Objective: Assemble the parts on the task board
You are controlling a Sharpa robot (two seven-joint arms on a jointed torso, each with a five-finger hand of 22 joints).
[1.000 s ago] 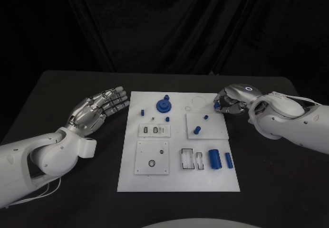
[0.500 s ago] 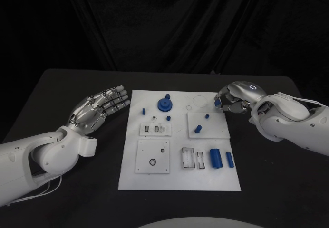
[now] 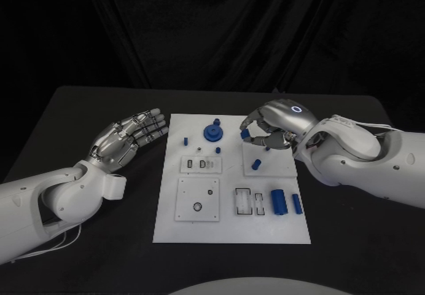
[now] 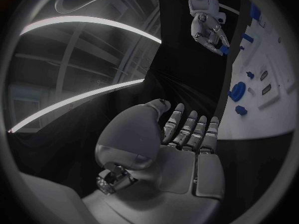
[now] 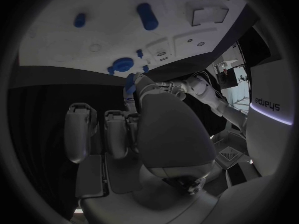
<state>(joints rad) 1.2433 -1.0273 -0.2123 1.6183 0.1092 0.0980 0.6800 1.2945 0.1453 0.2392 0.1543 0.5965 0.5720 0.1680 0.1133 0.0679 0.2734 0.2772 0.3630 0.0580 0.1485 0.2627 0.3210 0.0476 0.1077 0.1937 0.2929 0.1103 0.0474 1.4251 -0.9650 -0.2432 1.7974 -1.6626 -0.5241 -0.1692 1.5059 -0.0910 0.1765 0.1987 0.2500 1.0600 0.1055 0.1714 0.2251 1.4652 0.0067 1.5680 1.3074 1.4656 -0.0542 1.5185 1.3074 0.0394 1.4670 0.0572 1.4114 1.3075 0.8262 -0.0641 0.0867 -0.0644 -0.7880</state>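
Blue little peg [image 3: 245, 133] is pinched in the right hand [image 3: 270, 131] now, and the big change over the last second is where that hand is: it was out past the right edge of the white board [image 3: 232, 228], and now it's swung inward and sits over the board's far end, just right of the round blue gear-looking piece [image 3: 212, 133]. You can see the same peg [image 5: 129, 82] poking out at the fingertips in the right wrist view, with the gear [image 5: 122, 64] close beyond it. I'd say it has picked the part up and is carrying it to its slot, so we're in the transport bit and nothing has been seated yet. Which hole it's headed for I can't tell from here. The left hand [image 3: 128, 137] hasn't budged, palm down with fingers spread and nothing in it, resting off the board's left side. Plenty left to do: two blue cylinders [image 3: 277, 204] are lying near the board's near right corner, a short peg [image 3: 255, 165] sits on the raised square plate, and a couple of tiny blue bits [image 3: 185, 144] are by the gear. Next comes lining the peg up straight before pushing down, since a tilted peg could jam.
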